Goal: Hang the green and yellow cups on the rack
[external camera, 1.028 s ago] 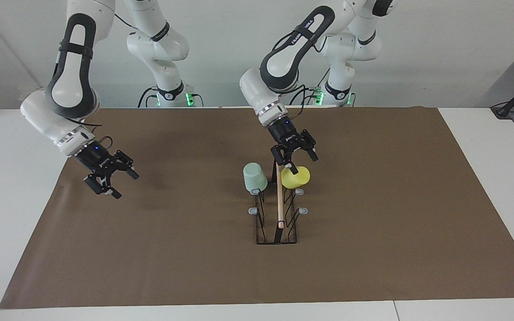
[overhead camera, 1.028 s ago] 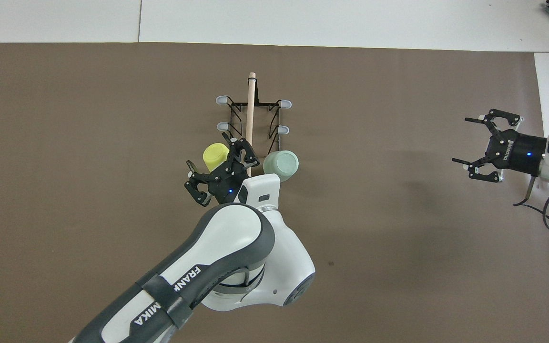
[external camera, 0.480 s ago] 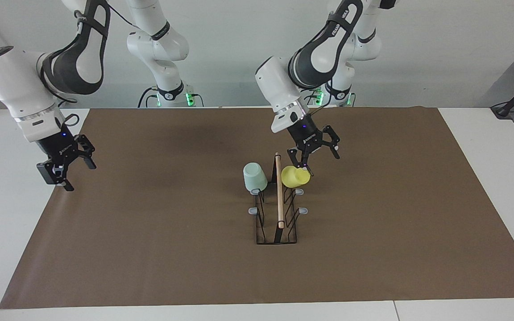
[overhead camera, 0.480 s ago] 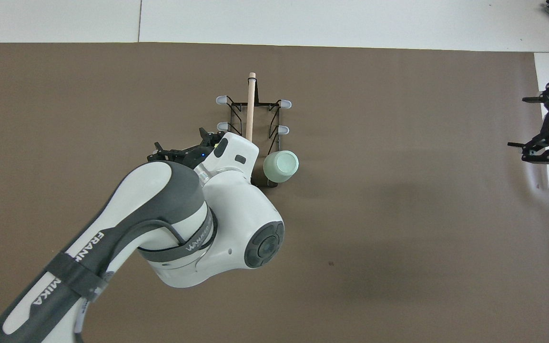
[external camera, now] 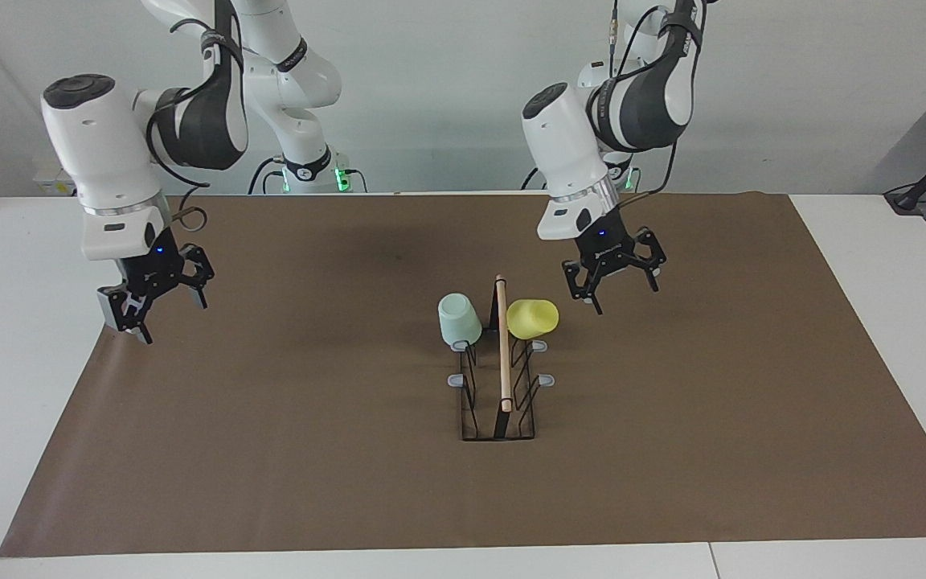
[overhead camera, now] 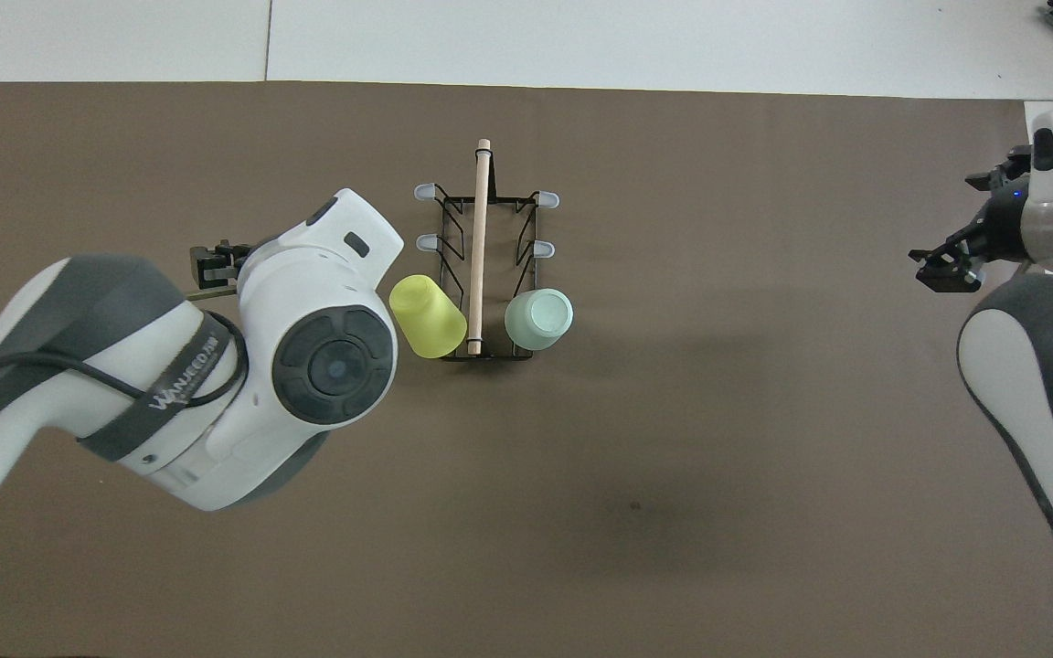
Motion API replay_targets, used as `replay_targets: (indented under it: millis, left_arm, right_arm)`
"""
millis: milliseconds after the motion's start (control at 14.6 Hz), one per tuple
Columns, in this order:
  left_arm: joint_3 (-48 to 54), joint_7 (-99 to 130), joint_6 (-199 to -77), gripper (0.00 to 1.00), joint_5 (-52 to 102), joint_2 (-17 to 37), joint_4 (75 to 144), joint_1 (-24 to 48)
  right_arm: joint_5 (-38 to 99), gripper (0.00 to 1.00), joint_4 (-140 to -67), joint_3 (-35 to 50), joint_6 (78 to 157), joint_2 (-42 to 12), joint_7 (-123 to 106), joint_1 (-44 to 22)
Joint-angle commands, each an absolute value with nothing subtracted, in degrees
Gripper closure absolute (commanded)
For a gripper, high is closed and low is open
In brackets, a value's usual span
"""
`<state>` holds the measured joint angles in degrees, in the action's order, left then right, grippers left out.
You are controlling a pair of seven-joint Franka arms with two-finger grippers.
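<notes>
Both cups, green (external camera: 459, 318) and yellow (external camera: 533, 318), are hung on the rack (external camera: 500, 378). Left gripper (external camera: 612, 281) fingers and right gripper (external camera: 153, 299) fingers are spread, empty. Clearance from the yellow cup beside the left fingers should be kept in retreat.

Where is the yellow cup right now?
The yellow cup hangs on the rack, on the prong nearest the robots toward the left arm's end, beside the green cup.

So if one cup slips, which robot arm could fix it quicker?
Probably the left. Its open hand hangs just beside the yellow cup on the rack. The right hand, also open, is over the mat's edge at the right arm's end. The green cup hangs too.
</notes>
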<state>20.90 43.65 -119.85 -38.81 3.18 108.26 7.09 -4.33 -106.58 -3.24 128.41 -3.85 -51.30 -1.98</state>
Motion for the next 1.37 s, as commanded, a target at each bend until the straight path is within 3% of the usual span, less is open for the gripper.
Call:
replay_targets:
  millis: [0, 206, 343, 548, 685, 823, 1302]
  left_arm:
    - [15.1, 28.0, -121.3, 0.0, -25.4, -1.1, 109.0, 7.3]
    - [8.6, 12.2, -119.9, 0.0, -13.1, -3.1, 109.1, 7.4]
    - [5.2, 5.0, -117.8, 0.0, -6.6, -3.3, 108.5, 7.4]
    - [1.7, -2.8, -108.8, 0.0, 0.9, -1.2, 100.6, 6.9]
    - [0.5, -5.0, -101.9, 0.0, 1.9, 0.5, 94.8, 6.9]
    - [0.3, -6.7, -99.2, 0.0, 1.9, 0.4, 93.3, 6.8]
    - [-1.9, -8.4, -92.5, 0.0, 1.4, -3.2, 93.5, 4.3]
  right_arm:
    - [-7.3, 0.0, -106.1, -3.3, 125.8, -3.6, -36.0, -5.5]
    - [-7.5, 0.0, -105.1, -3.2, 119.9, -2.0, -19.6, -7.8]
    - [-7.3, 0.0, -102.3, -3.0, 111.5, -0.3, -10.4, -8.2]
    - [-6.0, 0.0, -93.6, -3.6, 95.8, -0.3, -4.0, -7.3]
    - [-2.1, 0.0, -91.2, -4.9, 89.4, 0.0, -3.8, -5.5]
    - [1.8, 0.0, -87.8, -5.9, 84.1, 0.0, -3.8, -2.3]
    - [0.6, 0.0, -89.1, -5.6, 83.7, 1.8, -4.0, -1.6]
